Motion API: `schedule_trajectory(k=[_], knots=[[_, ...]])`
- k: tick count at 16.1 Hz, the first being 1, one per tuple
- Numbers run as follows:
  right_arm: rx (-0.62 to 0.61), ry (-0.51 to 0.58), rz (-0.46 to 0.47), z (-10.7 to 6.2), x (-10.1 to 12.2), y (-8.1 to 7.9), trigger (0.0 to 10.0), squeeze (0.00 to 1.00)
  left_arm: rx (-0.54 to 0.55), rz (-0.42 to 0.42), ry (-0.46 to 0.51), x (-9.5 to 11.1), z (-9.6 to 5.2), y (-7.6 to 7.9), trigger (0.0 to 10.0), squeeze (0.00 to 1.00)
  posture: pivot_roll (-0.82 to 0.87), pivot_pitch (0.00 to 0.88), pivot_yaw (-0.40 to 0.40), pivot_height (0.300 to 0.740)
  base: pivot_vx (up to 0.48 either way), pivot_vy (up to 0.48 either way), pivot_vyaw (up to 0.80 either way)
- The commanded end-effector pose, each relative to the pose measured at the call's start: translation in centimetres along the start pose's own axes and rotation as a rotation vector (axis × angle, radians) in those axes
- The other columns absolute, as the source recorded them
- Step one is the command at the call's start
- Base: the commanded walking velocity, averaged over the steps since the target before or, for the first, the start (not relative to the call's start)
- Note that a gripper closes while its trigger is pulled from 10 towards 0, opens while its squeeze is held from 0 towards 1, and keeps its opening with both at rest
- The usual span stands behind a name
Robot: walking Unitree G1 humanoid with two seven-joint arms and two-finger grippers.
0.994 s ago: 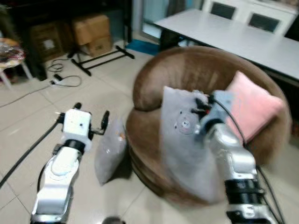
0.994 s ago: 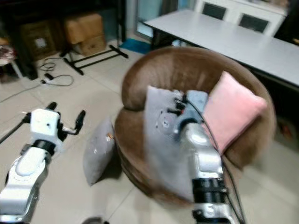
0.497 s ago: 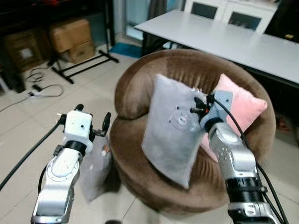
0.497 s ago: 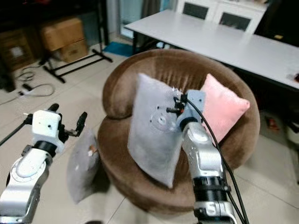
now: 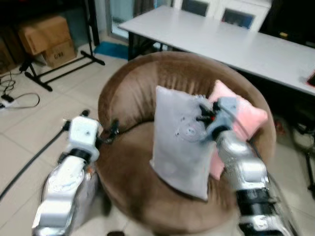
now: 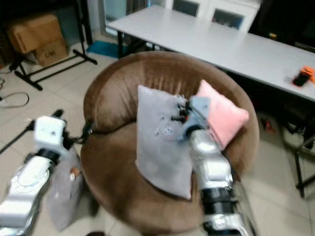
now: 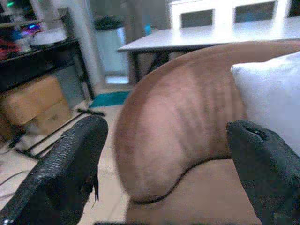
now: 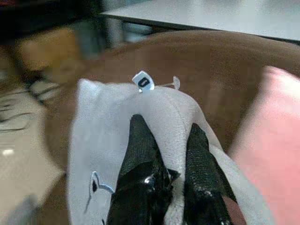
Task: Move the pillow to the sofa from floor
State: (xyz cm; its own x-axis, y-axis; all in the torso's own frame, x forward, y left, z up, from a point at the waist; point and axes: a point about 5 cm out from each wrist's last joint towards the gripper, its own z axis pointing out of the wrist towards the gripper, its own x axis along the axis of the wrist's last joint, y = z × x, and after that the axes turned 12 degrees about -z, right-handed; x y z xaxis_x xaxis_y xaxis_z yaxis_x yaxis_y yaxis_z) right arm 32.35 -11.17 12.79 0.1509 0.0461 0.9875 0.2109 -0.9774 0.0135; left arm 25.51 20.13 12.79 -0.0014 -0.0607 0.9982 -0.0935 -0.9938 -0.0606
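Two grippers | left gripper [image 7: 164, 159] spread wide, empty, beside round brown velvet sofa [image 5: 142, 83] | right gripper [image 8: 164, 140] pinching flat grey fabric pillow [image 5: 179, 142] upright over the seat; its wrist view shows a white tag [image 8: 143, 81] | pink square cushion [image 5: 241, 115] behind

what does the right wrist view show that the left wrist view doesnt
Right wrist view: the right end effector pinching the top edge of the grey pillow, a white tag on that edge, and the pink pillow beside it.
Left wrist view: the left end effector, open and holding nothing, with cardboard boxes on the floor beyond.
Both: the brown sofa, the grey pillow, and the white table behind.
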Motion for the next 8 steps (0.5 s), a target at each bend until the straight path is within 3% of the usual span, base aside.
schedule_trajectory(k=[1, 4, 8], knots=[[-0.02, 0.056, -0.023, -0.1, 1.3, 0.9, 10.0, 0.0, -0.028, -0.007, 0.023, 0.5, 0.2, 0.7, 10.0, 0.0, 0.11, 0.0, -0.085, 0.74, 0.307, 0.0, 0.0], [-0.002, 0.055, -0.022, -0.1, 1.3, 0.7, 10.0, 0.0, -0.045, -0.003, 0.01, 0.4, 0.1, 0.8, 10.0, 0.0, 0.11, 0.0, -0.085, 0.74, 0.301, 0.0, 0.0], [0.051, 0.046, -0.008, 0.1, 2.4, -0.2, 10.0, 0.0, -0.184, 0.021, -0.045, -0.1, -0.8, 1.4, 10.0, 0.0, 0.11, 0.0, -0.085, 0.74, 0.0, 0.0, 0.0]])
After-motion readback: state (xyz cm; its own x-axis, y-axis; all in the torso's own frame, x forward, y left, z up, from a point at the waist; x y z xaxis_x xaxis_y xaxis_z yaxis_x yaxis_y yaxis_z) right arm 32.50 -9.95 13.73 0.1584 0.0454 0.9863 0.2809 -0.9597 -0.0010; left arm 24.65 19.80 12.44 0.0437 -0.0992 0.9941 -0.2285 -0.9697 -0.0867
